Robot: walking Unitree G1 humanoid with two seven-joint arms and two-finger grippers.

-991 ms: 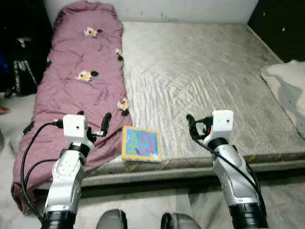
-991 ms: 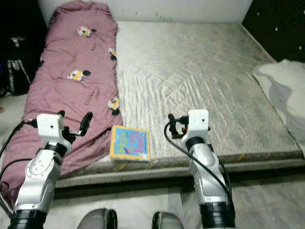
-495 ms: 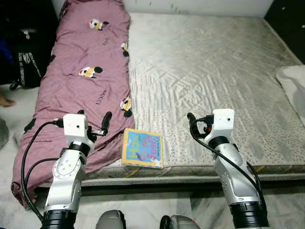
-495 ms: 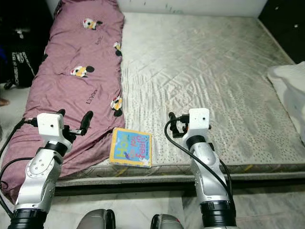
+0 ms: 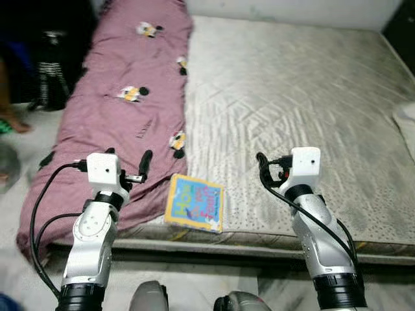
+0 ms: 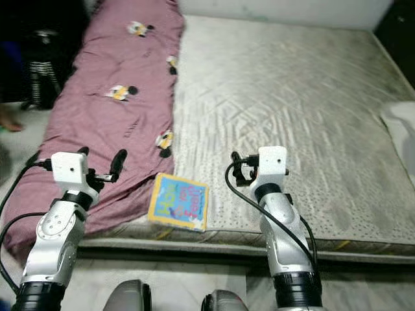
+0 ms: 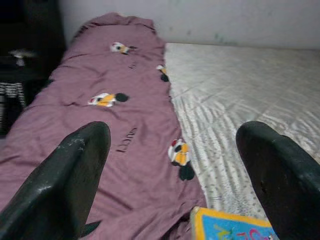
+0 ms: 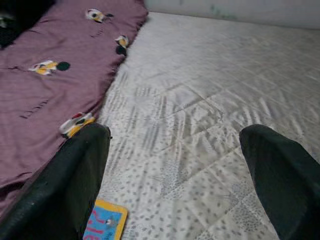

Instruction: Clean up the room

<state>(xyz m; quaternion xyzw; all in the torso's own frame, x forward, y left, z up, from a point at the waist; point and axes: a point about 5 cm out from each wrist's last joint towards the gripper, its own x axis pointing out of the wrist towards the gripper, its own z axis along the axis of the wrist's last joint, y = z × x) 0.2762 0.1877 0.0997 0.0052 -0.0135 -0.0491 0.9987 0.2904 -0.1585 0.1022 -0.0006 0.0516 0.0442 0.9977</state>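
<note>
Here both grippers, left (image 5: pixel 144 159) and right (image 5: pixel 260 160), hover jaws wide; book (image 5: pixel 194 203) overhangs mattress (image 5: pixel 292 97) edge.

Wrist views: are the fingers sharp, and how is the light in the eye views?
Left wrist view: fingers are soft blobs; blanket behind is clearer. Right wrist view: fingers equally blurred; mattress evenly lit. Eye views: bed bright, book readable; the corner left of the bed falls into deep shadow.
</note>
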